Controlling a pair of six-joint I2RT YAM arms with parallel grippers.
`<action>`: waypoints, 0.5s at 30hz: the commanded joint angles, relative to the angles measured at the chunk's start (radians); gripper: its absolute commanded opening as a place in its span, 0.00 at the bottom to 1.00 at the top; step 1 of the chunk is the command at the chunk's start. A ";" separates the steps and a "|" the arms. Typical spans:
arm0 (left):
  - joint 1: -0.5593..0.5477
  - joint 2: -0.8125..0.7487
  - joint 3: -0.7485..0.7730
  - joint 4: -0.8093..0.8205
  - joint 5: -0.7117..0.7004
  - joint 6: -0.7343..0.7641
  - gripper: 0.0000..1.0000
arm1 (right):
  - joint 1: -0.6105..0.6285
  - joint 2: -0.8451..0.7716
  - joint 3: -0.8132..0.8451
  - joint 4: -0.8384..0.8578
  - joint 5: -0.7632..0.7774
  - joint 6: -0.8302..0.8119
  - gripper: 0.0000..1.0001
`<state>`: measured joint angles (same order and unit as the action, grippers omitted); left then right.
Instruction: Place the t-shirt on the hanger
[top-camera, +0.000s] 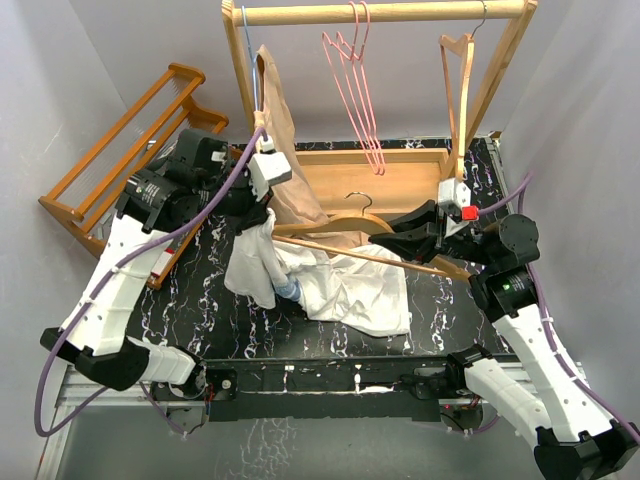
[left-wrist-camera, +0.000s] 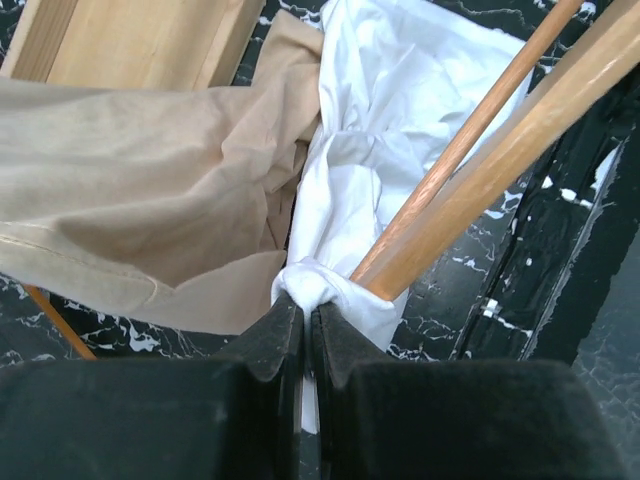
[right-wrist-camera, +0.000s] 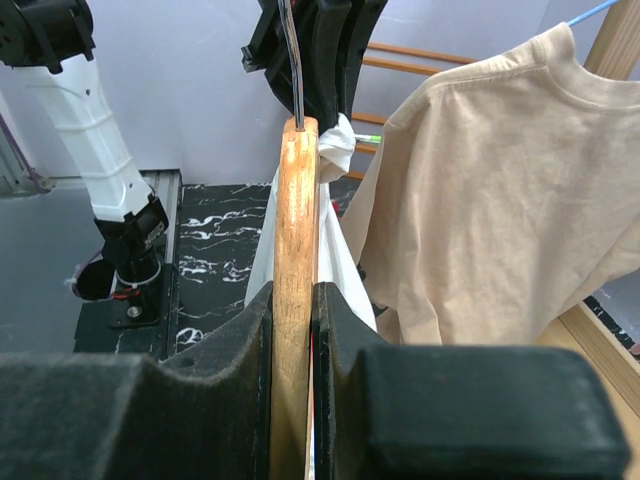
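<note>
The white t-shirt (top-camera: 350, 285) lies bunched on the black marble table. My left gripper (top-camera: 260, 213) is shut on a fold of it (left-wrist-camera: 305, 310) and lifts that edge. My right gripper (top-camera: 398, 238) is shut on a light-wood hanger (top-camera: 340, 222), held level over the shirt. In the left wrist view, the hanger's arm and bar (left-wrist-camera: 500, 150) enter the pinched white cloth (left-wrist-camera: 390, 90). The right wrist view shows the wood (right-wrist-camera: 296, 220) clamped between my fingers (right-wrist-camera: 293, 300), the shirt (right-wrist-camera: 340, 140) at its far end. Three thin pink wire hangers (top-camera: 355, 90) hang on the rail, untouched.
A beige-tan garment (top-camera: 283, 140) hangs from the wooden rack (top-camera: 385, 12), right behind the left gripper; it shows in both wrist views (left-wrist-camera: 130, 200) (right-wrist-camera: 480, 200). Another wooden hanger (top-camera: 462, 80) hangs at the right. A wooden slatted rack (top-camera: 120, 150) leans at the left.
</note>
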<state>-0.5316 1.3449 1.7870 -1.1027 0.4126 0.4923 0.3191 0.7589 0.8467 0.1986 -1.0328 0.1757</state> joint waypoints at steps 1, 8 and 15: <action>-0.003 0.019 0.130 -0.017 0.174 -0.049 0.00 | 0.013 -0.005 0.002 0.140 0.007 0.062 0.08; -0.002 0.019 0.162 -0.064 0.201 -0.033 0.00 | 0.014 -0.033 0.005 0.111 0.198 0.026 0.08; -0.003 0.051 0.222 -0.083 0.178 -0.007 0.00 | 0.014 -0.036 0.024 0.176 0.205 0.054 0.08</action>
<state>-0.5266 1.3876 1.9587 -1.1721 0.5430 0.4717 0.3271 0.7353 0.8394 0.2420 -0.8703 0.2062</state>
